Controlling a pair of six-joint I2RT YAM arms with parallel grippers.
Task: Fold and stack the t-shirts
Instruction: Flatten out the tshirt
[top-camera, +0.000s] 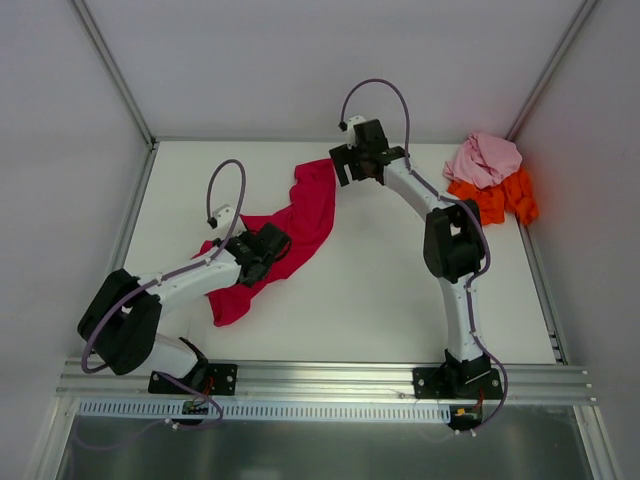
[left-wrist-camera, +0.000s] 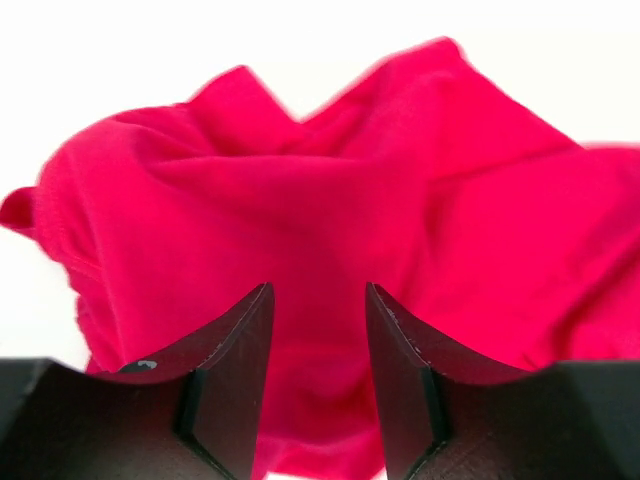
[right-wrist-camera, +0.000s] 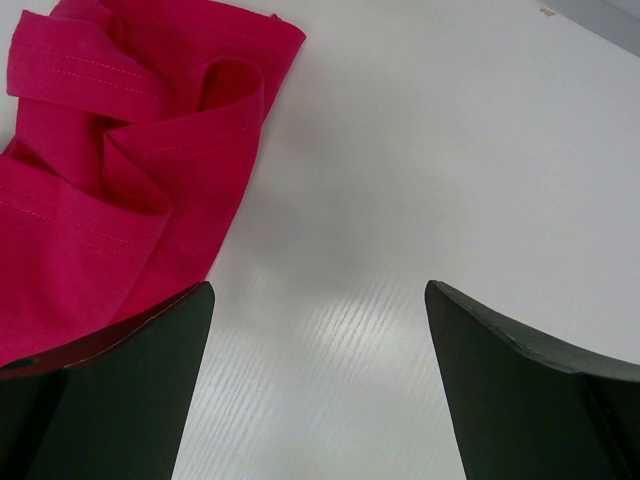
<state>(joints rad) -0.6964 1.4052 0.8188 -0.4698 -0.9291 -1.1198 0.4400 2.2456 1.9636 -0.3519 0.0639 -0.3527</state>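
Directly under the left pincer (left-wrist-camera: 319, 290) lies the crimson t-shirt (left-wrist-camera: 300, 180) — rumpled.

1. You had a white table (top-camera: 370, 300) in front of you, and its surface looked finely ribbed in the right wrist view.
2. Plain pale walls (top-camera: 330, 60) enclosed it on three sides.
3. An aluminium rail (top-camera: 330, 378) ran along your near edge, with a slotted cable duct (top-camera: 330, 409) just beside it.
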